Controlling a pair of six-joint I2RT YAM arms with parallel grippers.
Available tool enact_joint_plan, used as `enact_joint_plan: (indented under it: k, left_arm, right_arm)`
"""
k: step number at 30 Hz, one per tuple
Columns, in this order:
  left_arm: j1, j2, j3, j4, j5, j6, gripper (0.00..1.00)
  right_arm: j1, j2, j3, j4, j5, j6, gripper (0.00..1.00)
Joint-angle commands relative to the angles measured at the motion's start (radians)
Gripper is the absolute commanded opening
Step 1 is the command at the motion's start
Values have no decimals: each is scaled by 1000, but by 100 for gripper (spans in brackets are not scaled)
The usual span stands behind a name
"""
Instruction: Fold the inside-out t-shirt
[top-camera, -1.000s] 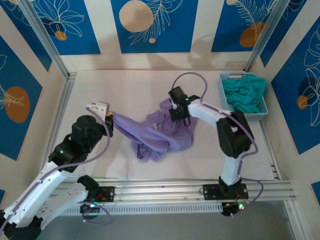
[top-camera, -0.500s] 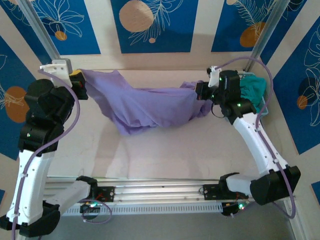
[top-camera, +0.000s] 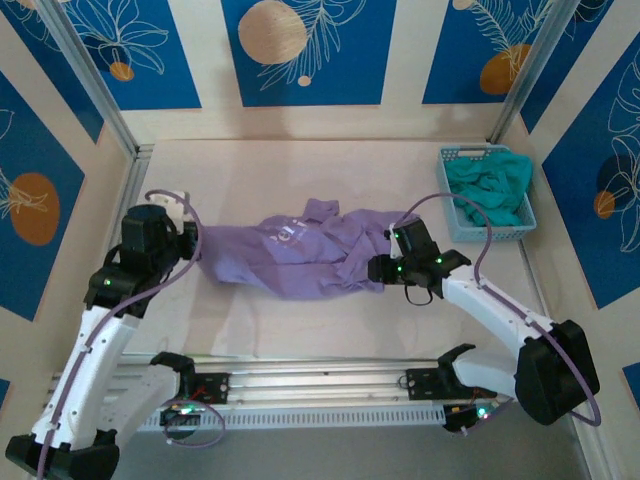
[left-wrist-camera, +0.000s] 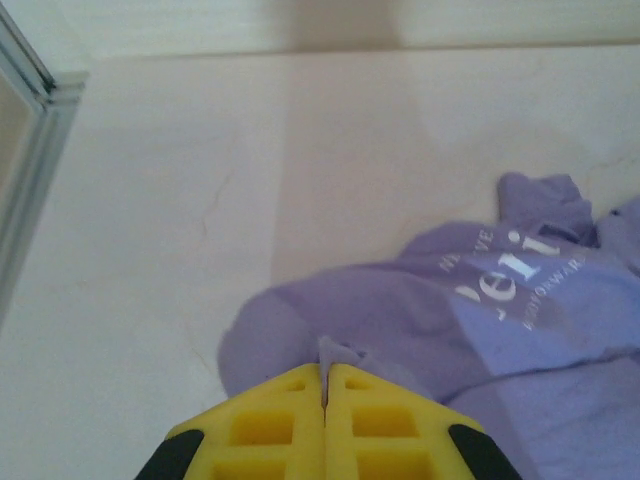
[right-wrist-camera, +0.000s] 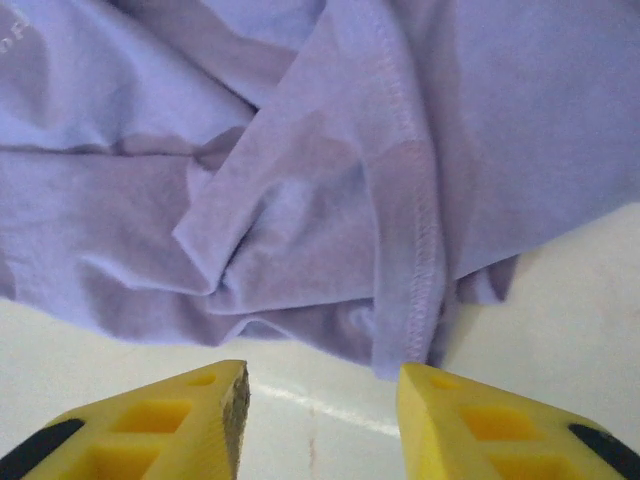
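**A:** Where is the inside-out t-shirt?

**B:** The lavender inside-out t-shirt (top-camera: 300, 255) lies on the pale desk (top-camera: 260, 170), rumpled into a long band across the middle. It runs left to right, about halfway between the near and far edges. Its right half is bunched into folds, and its left half is smoother.

**A:** Is any print visible?

**B:** Yes. The white lettering (left-wrist-camera: 520, 270) shows on the cloth in the left wrist view, though wrinkles cut it off, so I cannot read the whole word.

**A:** What is the left pincer doing?

**B:** The left pincer (left-wrist-camera: 324, 385) sits at the shirt's left end. Its yellow fingers (left-wrist-camera: 265, 425) are pressed together, with a small tuft of lavender cloth pinched between their tips.

**A:** And the right pincer?

**B:** The right pincer (right-wrist-camera: 322, 378) is at the shirt's right end, low over the desk. Its jaws stand moderately apart with only bare desk between them. A stitched edge of the shirt lies just ahead of the tips, and I see no contact.

**A:** Anything else on the desk?

**B:** A light blue basket (top-camera: 448, 195) stands at the far right corner, well apart from the shirt. A crumpled teal garment (top-camera: 490, 185) lies inside it.
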Motion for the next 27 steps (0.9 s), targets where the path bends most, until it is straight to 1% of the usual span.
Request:
enact_joint_plan:
  k: [1, 5, 11, 13, 18, 20, 21, 22, 23, 24, 26, 27]
  left_arm:
    - [11, -32, -21, 18, 56, -42, 0]
    - [12, -31, -44, 47, 82, -55, 0]
    - [12, -28, -47, 63, 105, -60, 0]
    - [12, -29, -41, 66, 113, -59, 0]
    - [11, -25, -44, 82, 128, -60, 0]
    - [12, -19, -44, 83, 133, -58, 0]
    - [12, -15, -41, 83, 132, -56, 0]
    - [13, -10, -38, 82, 129, -55, 0]
    - [14, -7, -35, 79, 123, -55, 0]
    - [14, -2, -28, 77, 115, -55, 0]
    - [16, 4, -5, 70, 102, -57, 0]
    - [18, 7, 13, 65, 99, -58, 0]
  right_arm:
    - [45, 52, 70, -17, 118, -20, 46]
    - [81, 142, 100, -52, 185, -20, 47]
    - [69, 215, 105, -89, 183, 46, 47]
    - [78, 253, 101, -114, 207, 74, 47]
    - [90, 305, 71, -64, 209, 118, 44]
    - [91, 333, 75, -43, 211, 118, 38]
    - [90, 348, 81, -38, 216, 112, 31]
    - [90, 355, 89, -39, 223, 105, 20]
    - [91, 350, 97, -45, 232, 99, 13]
    - [92, 332, 104, -55, 245, 92, 8]
    - [91, 269, 117, -84, 260, 70, 3]
    - [87, 220, 129, -103, 256, 56, 3]
